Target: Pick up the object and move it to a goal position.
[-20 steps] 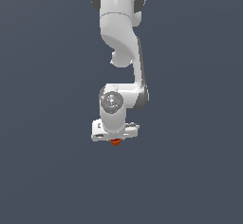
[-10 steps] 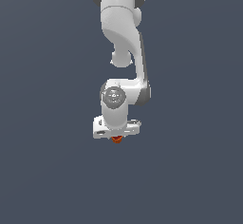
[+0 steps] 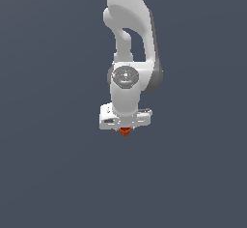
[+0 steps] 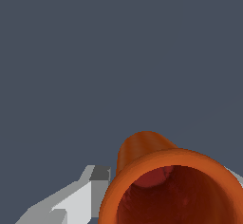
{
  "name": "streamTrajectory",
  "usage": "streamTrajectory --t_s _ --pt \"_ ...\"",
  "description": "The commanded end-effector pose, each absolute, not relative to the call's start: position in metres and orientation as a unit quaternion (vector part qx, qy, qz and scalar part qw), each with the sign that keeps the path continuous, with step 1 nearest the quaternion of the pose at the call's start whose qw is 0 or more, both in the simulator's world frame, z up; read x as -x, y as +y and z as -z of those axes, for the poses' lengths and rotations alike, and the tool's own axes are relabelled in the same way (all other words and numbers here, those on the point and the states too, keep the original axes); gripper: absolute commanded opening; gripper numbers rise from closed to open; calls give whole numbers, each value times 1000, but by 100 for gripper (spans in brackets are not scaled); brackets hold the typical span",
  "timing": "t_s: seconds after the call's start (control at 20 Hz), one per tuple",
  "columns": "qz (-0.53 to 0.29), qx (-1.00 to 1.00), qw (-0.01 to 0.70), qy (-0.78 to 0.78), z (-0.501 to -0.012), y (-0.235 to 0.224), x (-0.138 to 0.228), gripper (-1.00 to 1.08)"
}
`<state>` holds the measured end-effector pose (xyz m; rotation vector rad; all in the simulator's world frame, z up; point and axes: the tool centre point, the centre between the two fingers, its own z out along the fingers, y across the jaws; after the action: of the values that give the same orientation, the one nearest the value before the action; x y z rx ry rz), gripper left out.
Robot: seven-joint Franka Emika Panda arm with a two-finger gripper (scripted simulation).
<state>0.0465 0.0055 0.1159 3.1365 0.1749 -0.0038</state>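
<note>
- Background: a flat, uniform slate-grey field [image 3: 48, 174] fills both views. No edge, seam or shadow shows on it, so whether it is a floor or a backdrop cannot be told.
- Arm [image 3: 128, 24]: white, with grey joint covers. It enters from the top of the exterior view and hangs downward, ending in a round wrist joint [image 3: 125, 76] directly above the hand.
- Gripper [image 3: 125, 128]: a white, wide crossbar body set level below the wrist joint, pointing down. In the exterior view the fingers themselves are too small to make out.
- One finger [image 4: 78, 197] shows in the wrist view as a white and grey blocky piece lying against the side of the cup (its tip is in view beside the cup wall). A sliver of white shows at the cup's opposite side, at the frame edge.
- Hand state: set wide, about the cup's width, on the cup, which is held between the fingers.
- Cup [image 3: 125, 131]: small, orange-red, tapered. In the exterior view only its lower part protrudes beneath the middle of the gripper body, much narrower than that body.
- In the wrist view the cup [image 4: 156, 171] has its wide rim toward the camera and its narrow closed end pointing away; the darker red interior is visible.
- Nothing is seen touching the cup other than the gripper, and grey surrounds its lower end in both views.
</note>
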Motion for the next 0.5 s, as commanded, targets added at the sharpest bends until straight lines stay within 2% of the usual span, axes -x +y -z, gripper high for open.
streamTrajectory --t_s 0.0,0.45 --pt "0 -998 0 56 -140 16 -39 -100" --pt "0 -998 1 56 -238 58 -9 -100"
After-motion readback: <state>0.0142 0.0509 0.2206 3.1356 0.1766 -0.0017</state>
